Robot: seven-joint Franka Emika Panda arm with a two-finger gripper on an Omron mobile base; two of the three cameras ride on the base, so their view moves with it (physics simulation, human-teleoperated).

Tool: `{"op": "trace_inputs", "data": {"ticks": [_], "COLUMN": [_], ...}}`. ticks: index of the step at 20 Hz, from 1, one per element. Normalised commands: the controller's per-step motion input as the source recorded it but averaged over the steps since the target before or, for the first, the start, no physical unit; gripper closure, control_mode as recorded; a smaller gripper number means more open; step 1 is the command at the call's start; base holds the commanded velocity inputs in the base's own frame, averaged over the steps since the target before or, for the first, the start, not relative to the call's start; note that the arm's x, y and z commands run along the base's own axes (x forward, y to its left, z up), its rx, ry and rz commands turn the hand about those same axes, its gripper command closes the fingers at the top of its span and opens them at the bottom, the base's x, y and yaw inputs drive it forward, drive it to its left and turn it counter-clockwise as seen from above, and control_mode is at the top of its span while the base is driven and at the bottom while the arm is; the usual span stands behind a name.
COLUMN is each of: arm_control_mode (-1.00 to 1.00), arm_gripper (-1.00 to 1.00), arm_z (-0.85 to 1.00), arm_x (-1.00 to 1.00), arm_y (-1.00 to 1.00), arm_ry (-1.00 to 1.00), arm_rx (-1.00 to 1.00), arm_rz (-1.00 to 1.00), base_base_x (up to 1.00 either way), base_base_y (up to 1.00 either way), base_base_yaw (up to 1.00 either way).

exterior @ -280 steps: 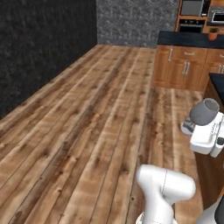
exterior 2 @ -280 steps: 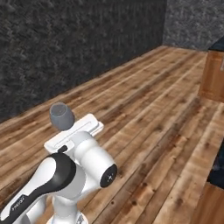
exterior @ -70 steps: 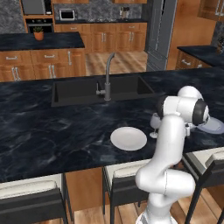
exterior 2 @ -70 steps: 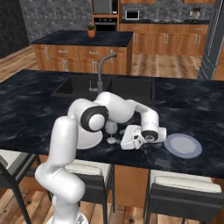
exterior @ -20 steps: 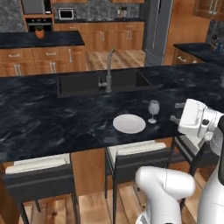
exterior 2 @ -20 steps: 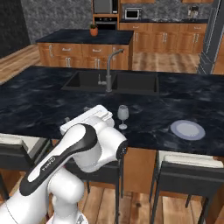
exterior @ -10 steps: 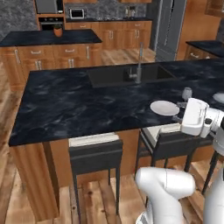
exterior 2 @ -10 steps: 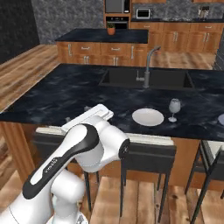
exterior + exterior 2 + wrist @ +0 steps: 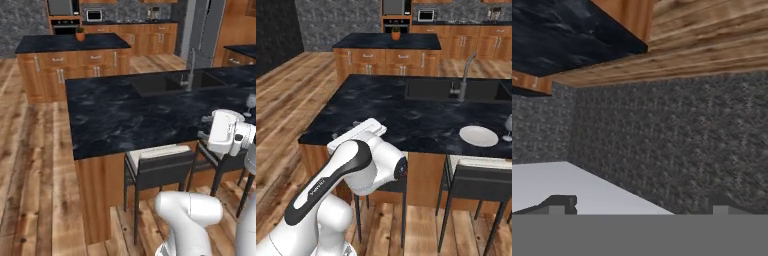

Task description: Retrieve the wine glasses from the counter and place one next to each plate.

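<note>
I see one wine glass (image 9: pixel 508 128) already standing just beside the white plate (image 9: pixel 478 135) near the counter's (image 9: pixel 381 115) front edge; my fingers (image 9: pixel 562 204) stand apart, holding nothing; I judge the second glass remains to fetch.

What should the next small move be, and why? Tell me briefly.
Probably turn the base to search for the second glass. One glass already stands beside the white plate on the counter, and the gripper is open and empty, facing a stone wall rather than anything to pick up.
</note>
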Motion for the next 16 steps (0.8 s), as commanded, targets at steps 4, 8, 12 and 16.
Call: {"op": "trace_inputs", "data": {"ticks": [4, 8, 12, 16], "arm_control_mode": [1.00, 1.00, 1.00, 1.00], "arm_gripper": [-1.00, -1.00, -1.00, -1.00], "arm_z": [0.00, 0.00, 0.00, 0.00], "arm_x": [0.00, 0.00, 0.00, 0.00], "arm_y": [0.00, 0.00, 0.00, 0.00], "arm_ry": [0.00, 0.00, 0.00, 0.00], "arm_rx": [0.00, 0.00, 0.00, 0.00], "arm_rz": [0.00, 0.00, 0.00, 0.00], "base_base_x": [0.00, 0.00, 0.00, 0.07], "base_base_y": [1.00, 1.00, 1.00, 1.00], "base_base_yaw": [-0.04, -0.03, -0.04, -0.07]}}
